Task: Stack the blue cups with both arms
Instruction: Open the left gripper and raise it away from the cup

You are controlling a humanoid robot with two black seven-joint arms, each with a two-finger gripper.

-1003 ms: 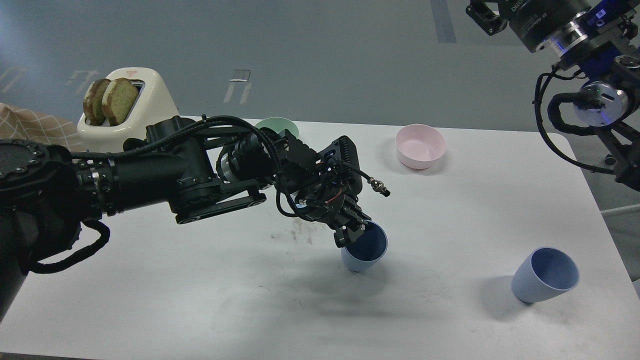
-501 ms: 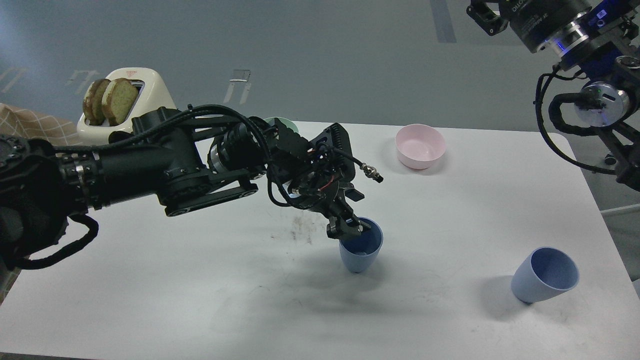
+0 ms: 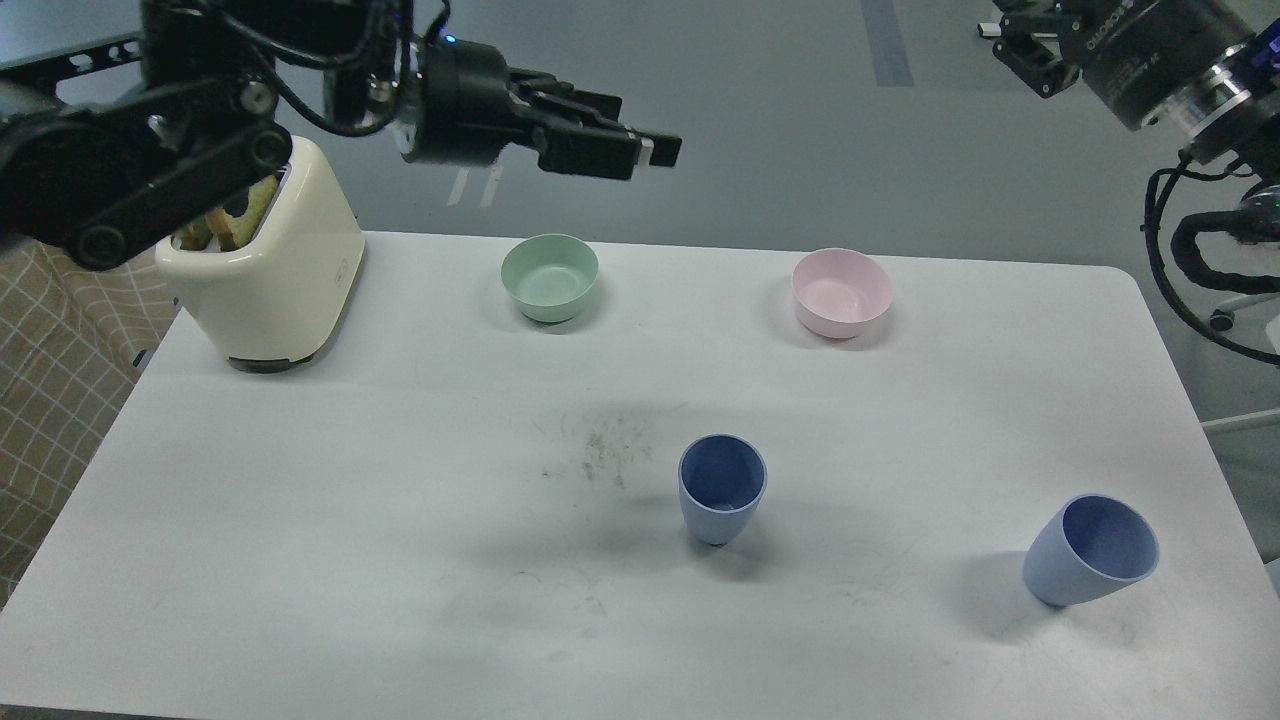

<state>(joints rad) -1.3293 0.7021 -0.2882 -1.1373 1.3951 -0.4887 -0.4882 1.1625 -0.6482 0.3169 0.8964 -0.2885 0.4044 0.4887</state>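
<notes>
One blue cup (image 3: 722, 492) stands upright in the middle of the white table (image 3: 350, 520), with nothing touching it. The second blue cup (image 3: 1091, 549) stands upright on its base near the front right, its mouth facing up. My left gripper (image 3: 650, 130) is raised high above the back of the table, well up and left of the middle cup. Its fingers point right, look parted and hold nothing. My right arm (image 3: 1150, 50) is at the top right corner. Only the base of its gripper (image 3: 1030, 40) shows at the frame edge, so its fingers cannot be made out.
A mint-green bowl (image 3: 549, 277) and a pink bowl (image 3: 841, 291) sit along the back of the table. A cream toaster (image 3: 270, 270) with bread stands at the back left, under my left arm. Dark smudges (image 3: 605, 450) mark the table left of the middle cup.
My left gripper let go of the middle cup's rim and rose far up and back. That cup now stands upright and alone. The right arm shifted slightly to the right.
</notes>
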